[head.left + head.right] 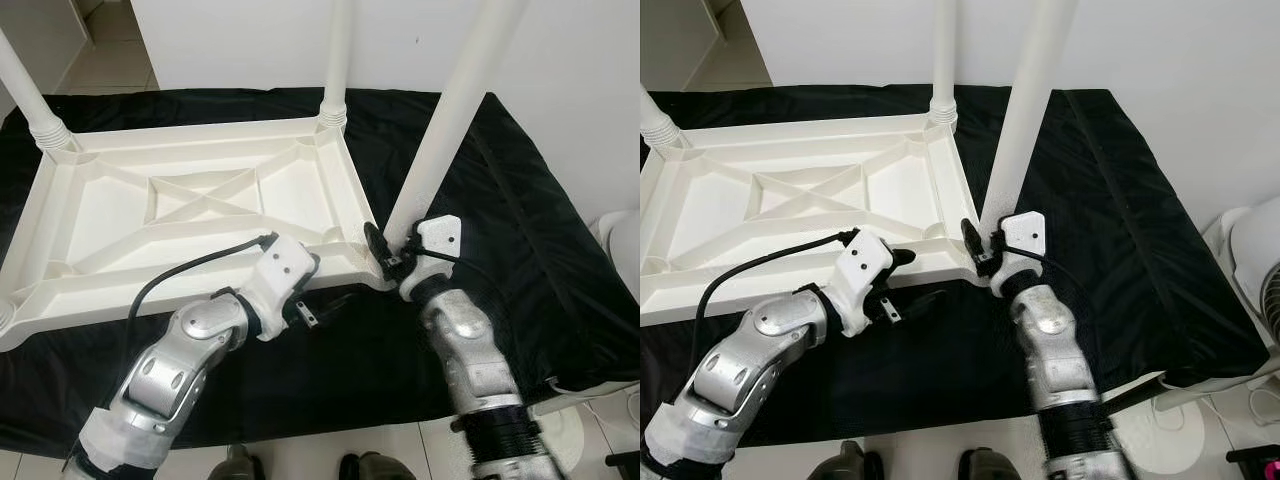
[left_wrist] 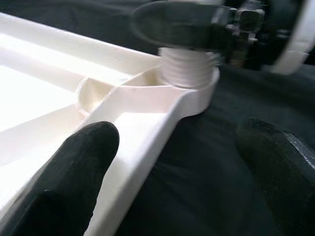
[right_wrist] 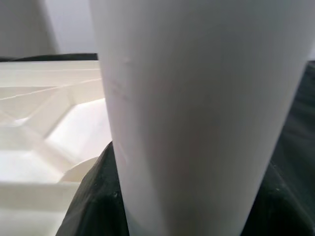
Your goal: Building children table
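Gripping a white table leg [image 1: 440, 130] at the near right corner of an upturned white plastic tabletop [image 1: 190, 215] on a black cloth [image 1: 500, 240].

The right gripper [image 1: 385, 250] has its jaws closed around the leg's lower end, just above the corner socket [image 2: 189, 81], where the threaded base sits; the leg rises tilted toward the right. The left gripper [image 1: 315, 300] hovers at the tabletop's near rim, jaws spread wide, 1 finger [image 2: 74, 172] over the white rim and the other over the cloth, holding nothing. 2 more legs stand at the far corners, 1 at the right [image 1: 336, 60] and 1 at the left [image 1: 25, 95].
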